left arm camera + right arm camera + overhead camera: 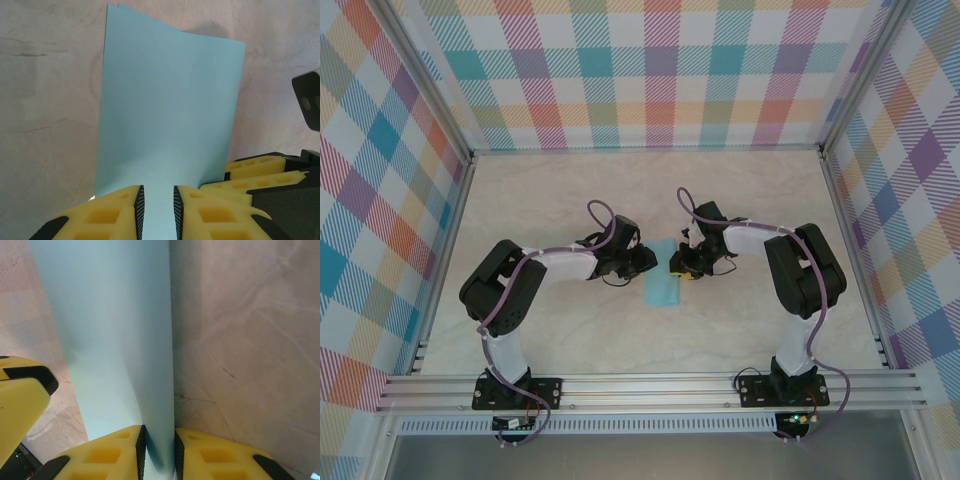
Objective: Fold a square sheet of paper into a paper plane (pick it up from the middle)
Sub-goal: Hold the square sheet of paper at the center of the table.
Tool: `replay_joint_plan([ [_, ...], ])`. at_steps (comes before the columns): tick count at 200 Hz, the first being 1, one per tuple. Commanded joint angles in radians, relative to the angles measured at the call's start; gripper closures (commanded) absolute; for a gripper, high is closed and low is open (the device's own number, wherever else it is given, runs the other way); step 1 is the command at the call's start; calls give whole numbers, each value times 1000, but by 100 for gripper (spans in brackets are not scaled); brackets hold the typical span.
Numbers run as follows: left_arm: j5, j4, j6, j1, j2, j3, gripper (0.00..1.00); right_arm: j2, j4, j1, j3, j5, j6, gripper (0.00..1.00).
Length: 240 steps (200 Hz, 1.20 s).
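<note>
Light-blue paper point(662, 288), yellow-and-black fingers point(116, 212), beige marbled table point(570, 190), pastel plaid walls point(640, 70), black-white arms point(520, 290).

We see the sheet of paper point(662, 285) mid-counter point(570, 340), left pincer point(642, 262) at its left, right pincer point(678, 270) at its right

left pincer point(159, 212) yellow fingers point(112, 215) flank near edge of square sheet of paper point(167, 115) | contact probably, unclear | sheet folded, lifted off marbled desk point(45, 100) | right pincer point(260, 175) beside sheet
</note>
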<state>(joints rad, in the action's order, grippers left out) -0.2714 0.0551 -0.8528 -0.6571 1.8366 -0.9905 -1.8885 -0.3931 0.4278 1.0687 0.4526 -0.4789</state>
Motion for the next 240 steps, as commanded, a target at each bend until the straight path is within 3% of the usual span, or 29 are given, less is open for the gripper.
replay_joint_plan([
  [1, -14, 2, -6, -12, 19, -27, 75, -71, -56, -9, -27, -160, 26, 76],
  [109, -13, -2, 2, -12, 24, -40, 75, -78, -61, -9, -23, -165, 28, 79],
  [194, -13, 3, 9, -12, 36, -47, 75, -66, -63, -9, -24, -170, 36, 75],
  [240, -10, -11, 21, -12, 27, -60, 75, -33, 3, -10, -59, -74, 44, 79],
])
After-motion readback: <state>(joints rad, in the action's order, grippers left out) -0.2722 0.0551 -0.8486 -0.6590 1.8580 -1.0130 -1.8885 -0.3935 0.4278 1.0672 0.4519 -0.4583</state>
